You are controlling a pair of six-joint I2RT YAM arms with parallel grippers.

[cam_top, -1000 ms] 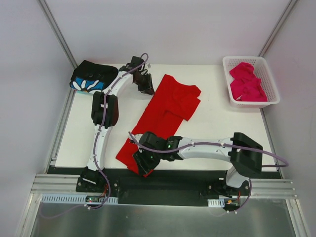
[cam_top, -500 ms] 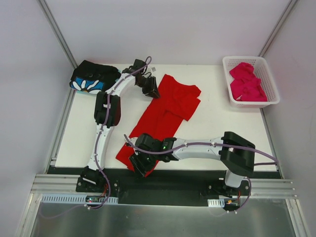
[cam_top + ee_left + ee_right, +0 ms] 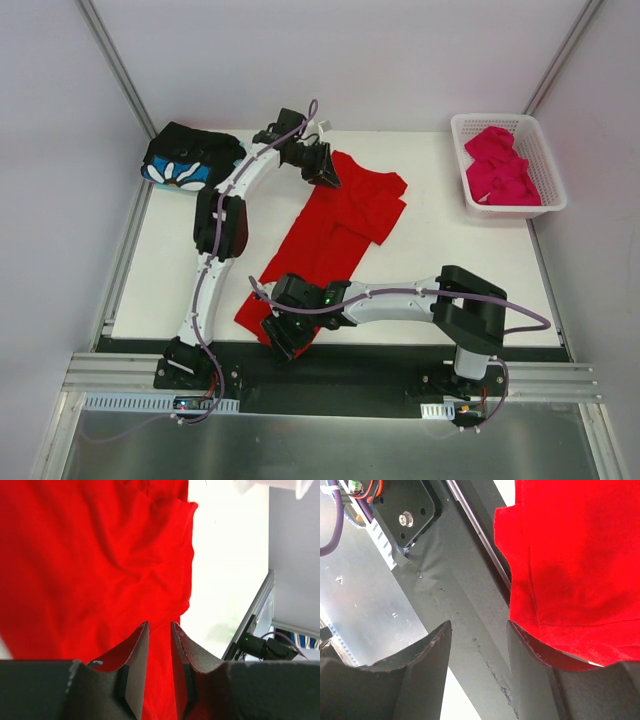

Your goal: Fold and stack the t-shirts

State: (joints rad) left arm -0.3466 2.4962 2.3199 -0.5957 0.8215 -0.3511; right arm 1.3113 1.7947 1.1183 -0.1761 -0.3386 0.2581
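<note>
On the table [image 3: 440,270] the red shirt [image 3: 335,235] lies diagonally, surely limp and light, hem overhanging the near edge; right gripper [image 3: 479,625] spread beside that hem, left gripper [image 3: 159,625] nearly closed over the far end, pinching or not I cannot tell; corners look the best holds

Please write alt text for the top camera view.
A red t-shirt lies diagonally on the table, left gripper at its far end, right gripper at its near end. A black flowered t-shirt lies far left; a basket holds a pink t-shirt.
</note>
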